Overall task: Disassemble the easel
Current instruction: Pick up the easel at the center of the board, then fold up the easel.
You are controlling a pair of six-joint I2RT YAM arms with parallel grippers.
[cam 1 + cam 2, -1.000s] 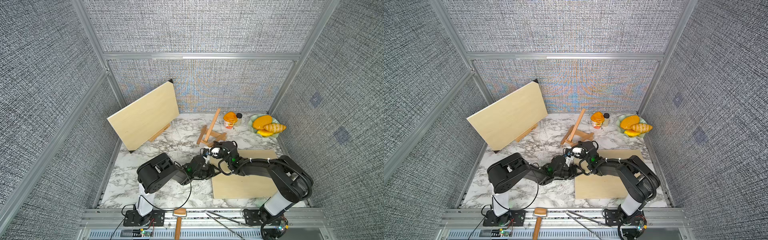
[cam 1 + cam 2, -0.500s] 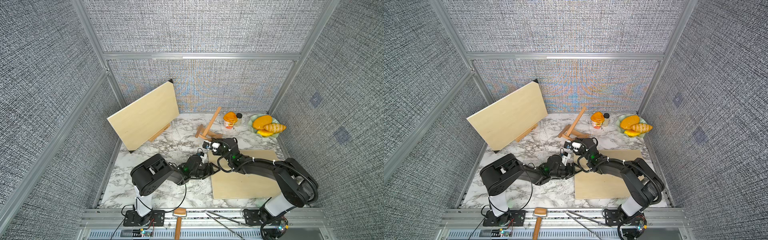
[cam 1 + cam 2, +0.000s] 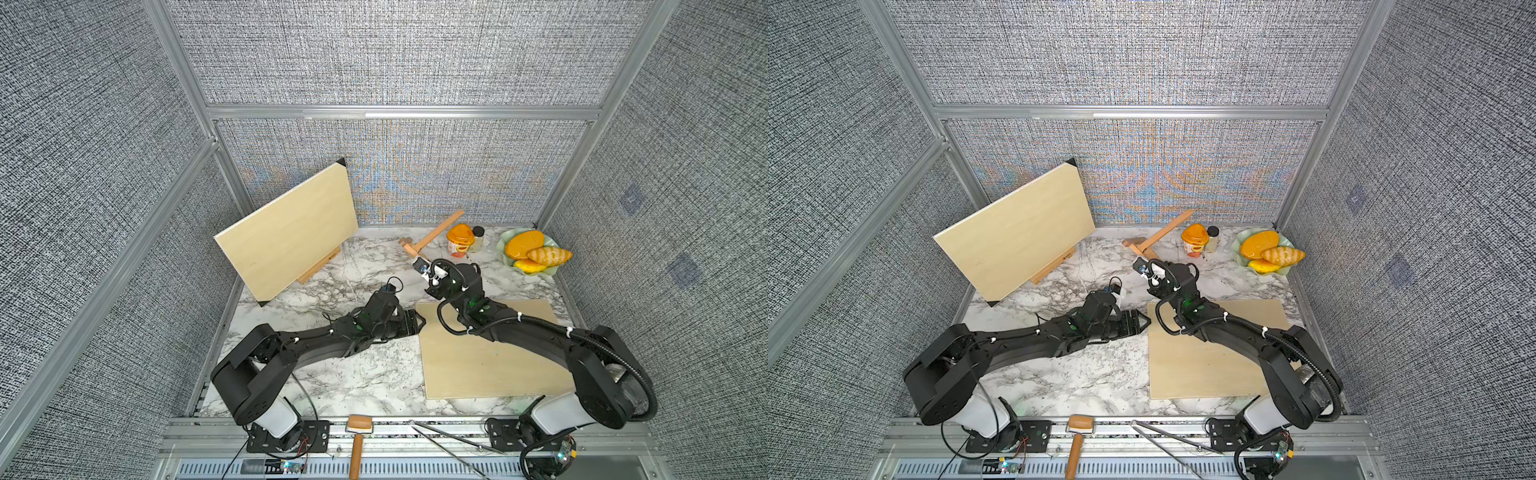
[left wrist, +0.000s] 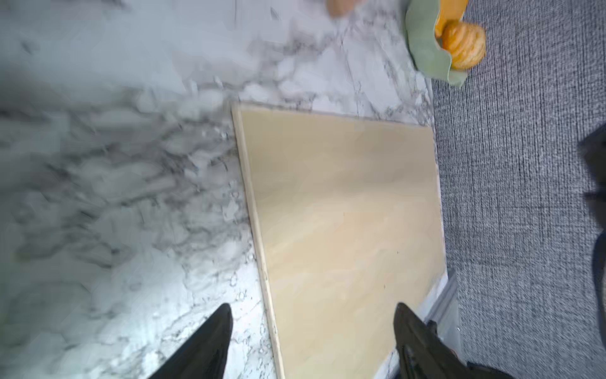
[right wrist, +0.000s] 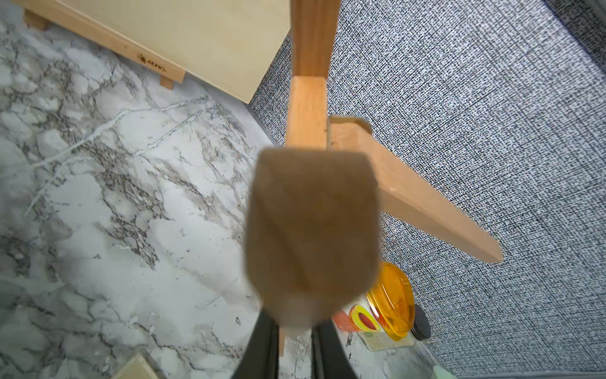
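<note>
My right gripper (image 5: 295,331) is clamped on the small wooden easel (image 3: 436,235), pinching a wooden part at its near end. In the right wrist view that part fills the centre as a blur, with a tapered leg running off to one side. In both top views the small wooden easel (image 3: 1160,235) sits at the back middle of the marble tabletop (image 3: 353,374), tipped over, its long mast slanting up toward the back wall. I cannot tell whether its foot touches the marble.

Just beside it on the right stand an orange-lidded cup (image 3: 460,239) and a small dark-capped jar (image 3: 478,239). Further right is a green dish (image 3: 505,259) holding yellow-orange food pieces, one of them like a croissant (image 3: 548,254).

My left gripper (image 4: 312,306) has its fingers (image 4: 213,338) wide apart, holding nothing. It hangs low over the left edge of the flat board (image 3: 478,365), which lies on the right half of the table; one finger is over marble and one over wood. My right arm reaches across that board's far corner.

At the back left an upright board (image 3: 286,232) leans on a second easel (image 3: 320,266). A mallet (image 3: 359,424) and metal tongs (image 3: 449,440) lie on the front rail.
</note>
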